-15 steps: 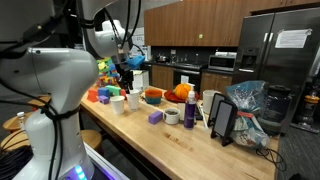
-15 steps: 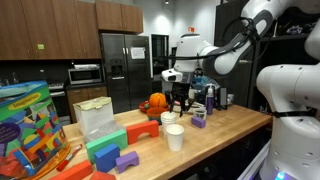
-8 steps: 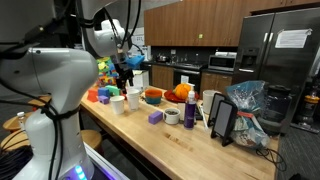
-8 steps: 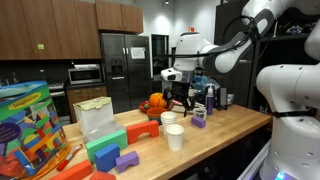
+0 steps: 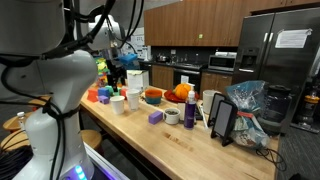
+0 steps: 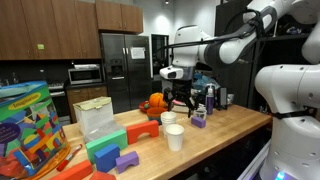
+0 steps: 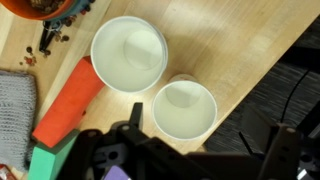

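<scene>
We're seeing the gripper (image 7: 210, 125) released, jaws standing wide and gripping nothing, hovering right over the near white cup (image 7: 185, 108). That cup is sitting upright and empty in the lower middle of the wrist view, on the wooden counter (image 7: 245, 50). A second white cup (image 7: 128, 52) is standing just beside it toward upper center; touching or not, we can't tell. We're judging the near cup light, thin-walled, paper or plastic, smooth, round, easy to crush or tip. It's probably best taken across the upper wall just under the rim with a gentle squeeze. An orange-red block (image 7: 72, 100), long and matte, is lying at left, with a green block (image 7: 45, 160) at lower left and a gray knit cloth (image 7: 12, 110) at the left edge.
</scene>
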Robot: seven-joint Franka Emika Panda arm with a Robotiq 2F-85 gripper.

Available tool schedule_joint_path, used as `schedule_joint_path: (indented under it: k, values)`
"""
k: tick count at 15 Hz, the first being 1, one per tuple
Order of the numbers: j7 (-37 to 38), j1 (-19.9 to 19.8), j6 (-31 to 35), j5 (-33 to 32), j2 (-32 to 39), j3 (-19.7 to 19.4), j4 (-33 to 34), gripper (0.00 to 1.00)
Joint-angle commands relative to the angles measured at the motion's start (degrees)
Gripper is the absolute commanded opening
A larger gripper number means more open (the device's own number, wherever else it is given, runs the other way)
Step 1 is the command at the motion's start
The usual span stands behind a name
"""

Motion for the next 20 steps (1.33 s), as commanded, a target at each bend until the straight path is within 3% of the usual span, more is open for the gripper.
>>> schedule_joint_path:
  k: [1, 6, 12, 20]
  values:
    - [-0.57, 3.07, -6.46, 0.09, -5.97, -0.70, 0.00, 1.00]
    - [-0.26, 7.90, -10.79, -3.06, -10.47, -4.05, -0.01, 1.00]
    - [-0.89, 14.32, -14.77, -8.77, -15.83, -12.65, -0.06, 1.00]
    - [-0.23, 17.74, -19.84, -17.38, -24.19, -19.61, -0.05, 1.00]
